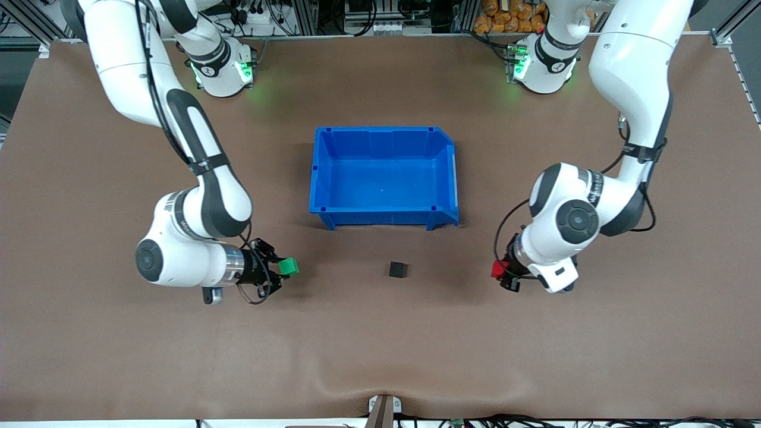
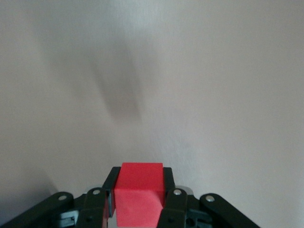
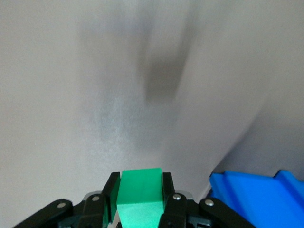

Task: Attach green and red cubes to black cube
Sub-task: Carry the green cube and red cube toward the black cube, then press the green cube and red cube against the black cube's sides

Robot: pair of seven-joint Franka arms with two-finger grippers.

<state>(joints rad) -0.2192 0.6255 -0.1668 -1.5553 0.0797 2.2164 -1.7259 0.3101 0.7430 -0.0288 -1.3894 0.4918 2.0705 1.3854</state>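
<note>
The black cube [image 1: 398,270] sits on the brown table, nearer the front camera than the blue bin. My right gripper [image 1: 284,268] is shut on the green cube [image 1: 289,266], held above the table toward the right arm's end; the cube shows between its fingers in the right wrist view [image 3: 140,194]. My left gripper [image 1: 501,273] is shut on the red cube [image 1: 497,268], held above the table toward the left arm's end; it shows in the left wrist view [image 2: 139,194]. The black cube lies between the two grippers, apart from both.
An open blue bin [image 1: 384,176] stands mid-table, farther from the front camera than the black cube; its corner shows in the right wrist view [image 3: 259,197]. Bare brown table surrounds the cube.
</note>
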